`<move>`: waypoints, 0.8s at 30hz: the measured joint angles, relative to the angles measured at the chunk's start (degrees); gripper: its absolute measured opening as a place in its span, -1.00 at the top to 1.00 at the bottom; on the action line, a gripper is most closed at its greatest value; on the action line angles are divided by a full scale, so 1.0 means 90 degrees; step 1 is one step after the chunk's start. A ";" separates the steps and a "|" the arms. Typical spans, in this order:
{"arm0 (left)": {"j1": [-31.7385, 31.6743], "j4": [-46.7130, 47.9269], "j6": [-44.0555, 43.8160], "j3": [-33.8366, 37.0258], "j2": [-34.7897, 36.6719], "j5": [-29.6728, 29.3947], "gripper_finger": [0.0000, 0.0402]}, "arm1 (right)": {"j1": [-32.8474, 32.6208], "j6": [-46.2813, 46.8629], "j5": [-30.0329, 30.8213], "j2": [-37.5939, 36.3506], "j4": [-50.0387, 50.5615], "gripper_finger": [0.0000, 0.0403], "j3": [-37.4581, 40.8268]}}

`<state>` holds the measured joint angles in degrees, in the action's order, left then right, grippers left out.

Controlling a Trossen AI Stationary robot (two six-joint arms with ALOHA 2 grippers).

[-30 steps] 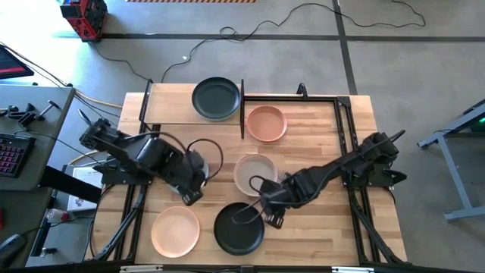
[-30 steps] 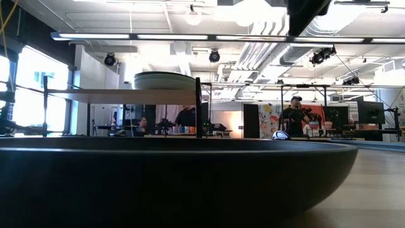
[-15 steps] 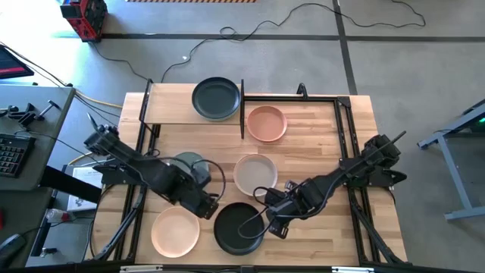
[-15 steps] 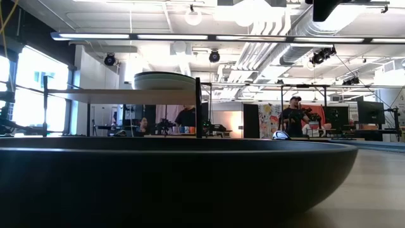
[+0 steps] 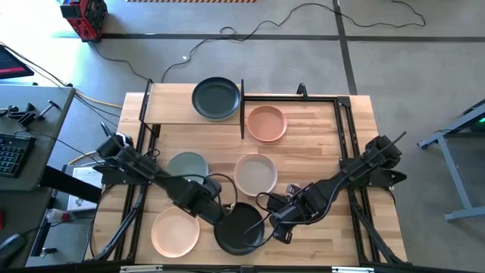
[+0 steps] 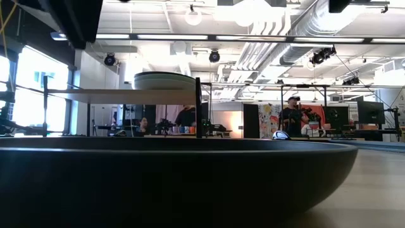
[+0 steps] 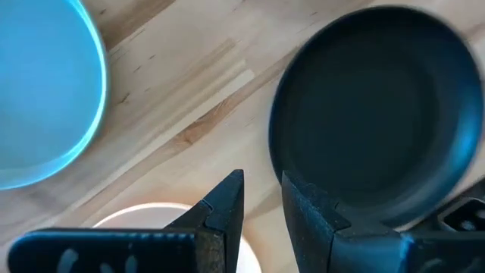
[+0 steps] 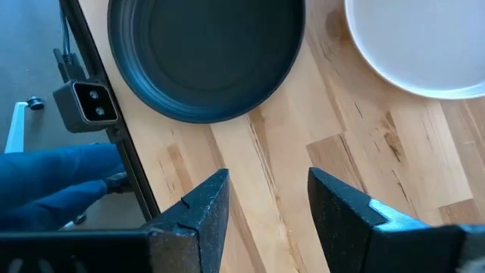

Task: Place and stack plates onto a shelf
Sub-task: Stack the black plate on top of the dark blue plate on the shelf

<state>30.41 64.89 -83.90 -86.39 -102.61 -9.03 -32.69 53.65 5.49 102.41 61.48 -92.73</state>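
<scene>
At the near edge of the surface (image 5: 318,114), around six o'clock, lies the black plate (image 5: 239,227), and both arms have converged on it. The left gripper (image 5: 214,215) sits at the plate's ten o'clock rim; in its wrist view its fingers (image 7: 303,220) stand a little apart with nothing between them, the plate's edge just ahead. The right gripper (image 5: 282,225) hovers at the plate's three o'clock side, fingers (image 8: 201,212) partly open over bare wood, holding nothing.

The step in hand looks like picking up this black plate, with the left arm the likelier one to take it. The next move calls for lowering one finger inside the rim and one outside, pinching, then lifting clear before the long carry to the shelf; the right arm should keep out of the way to avoid a clash over the plate.

At seven o'clock, just beside, lies the cream-peach plate (image 5: 175,230). Further in, toward the centre, sit the pale green plate (image 5: 186,164) at nine o'clock and the beige plate (image 5: 255,174). Beyond, the salmon pink plate (image 5: 266,123) rests on the surface just right of the shelf (image 5: 168,106), which spans the far left, around eleven o'clock, and already carries a dark plate (image 5: 215,98) at its right end.
</scene>
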 joint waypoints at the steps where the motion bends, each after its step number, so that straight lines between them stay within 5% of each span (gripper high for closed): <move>1: 0.0000 -0.0025 0.0000 0.0000 -0.0083 0.0023 0.60 | -0.0010 -0.0005 -0.0004 0.0000 0.0009 0.21 0.0000; 24: -0.0011 -0.0994 -0.0341 0.0000 -0.1359 0.0562 0.60 | -0.0085 0.0010 -0.0006 0.0000 0.0033 0.21 -0.0005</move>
<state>30.32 55.95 -86.97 -86.39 -114.85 -3.97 -33.45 53.74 5.43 102.41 61.78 -92.77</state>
